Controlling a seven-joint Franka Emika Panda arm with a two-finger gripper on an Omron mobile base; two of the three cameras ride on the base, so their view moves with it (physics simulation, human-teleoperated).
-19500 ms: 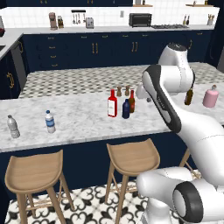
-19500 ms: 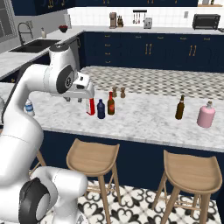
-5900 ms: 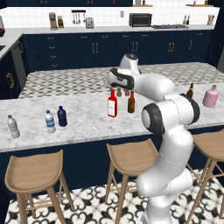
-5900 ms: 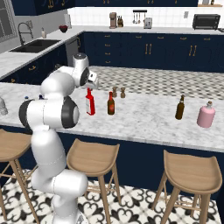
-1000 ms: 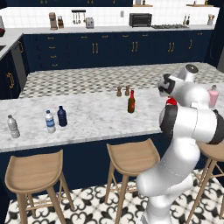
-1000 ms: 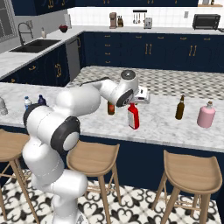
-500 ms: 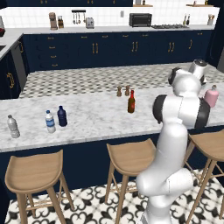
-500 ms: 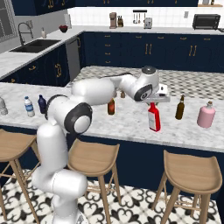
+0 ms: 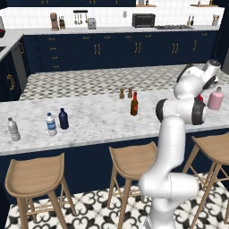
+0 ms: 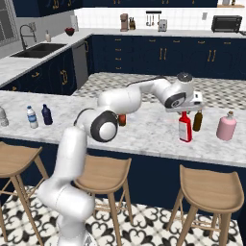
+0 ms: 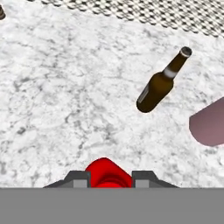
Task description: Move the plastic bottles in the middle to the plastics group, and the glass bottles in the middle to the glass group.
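My gripper [image 10: 185, 109] is shut on the neck of the red flat-sided bottle [image 10: 185, 129], which stands upright at counter level just left of the amber-brown bottle [image 10: 197, 121] and the squat pink bottle [image 10: 226, 126]. From the hand, the red bottle [image 11: 108, 172] sits between my fingers [image 11: 77, 179], with the amber bottle [image 11: 162, 83] and pink bottle [image 11: 210, 122] ahead. The slim brown bottle with reddish neck [image 9: 133, 104] stands mid-counter. The navy bottle [image 9: 63, 119] stands beside the blue-labelled water bottle [image 9: 51, 124]; the greyish one [image 9: 13, 129] is further left.
Two tiny brown shakers [image 9: 125, 93] stand behind the brown bottle. Three wooden stools [image 10: 207, 189] line the front of the marble counter [image 10: 144, 129]. My arm stretches across the counter's middle, partly covering the brown bottle in the right base view.
My gripper carried the red bottle rightward along the counter and now holds it next to the amber bottle. The navy bottle has moved from mid-counter to beside the blue-labelled water bottle; the other bottles have not moved.
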